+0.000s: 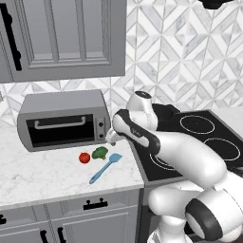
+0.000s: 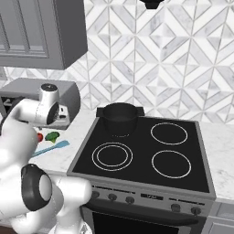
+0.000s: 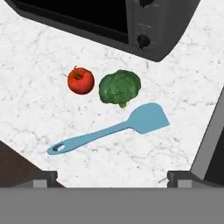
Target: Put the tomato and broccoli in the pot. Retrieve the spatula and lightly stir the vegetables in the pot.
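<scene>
Nothing of the task looks done yet, judging by how things lie. Nearest on the marble bench [image 1: 42, 178] lies the spatula [image 3: 111, 129], flat on its blade, its handle running toward the near edge and its blade end pointing toward the stove. Just beyond it, side by side and apart from each other, sit the tomato [image 3: 81, 80] on the left and the broccoli [image 3: 120, 87] on the right; the broccoli's stalk is close to the spatula blade, and whether they touch I cannot tell. Above these three hangs the end effector [image 3: 112, 178], its fingers spread wide with nothing between them, looking straight down on the vegetables. Behind them, against the wall, stands a grey toaster oven [image 1: 64, 119] with its door closed.

Farther off to the right, on the far left burner of the black stove [image 2: 146, 153], sits the pot [image 2: 119, 119], well apart from the vegetables; its inside cannot be seen clearly, but both vegetables are on the bench.

So everything is left: carrying the tomato and the broccoli to the pot, then fetching the spatula and stirring. The likely first step is a descent onto one of the two vegetables.
</scene>
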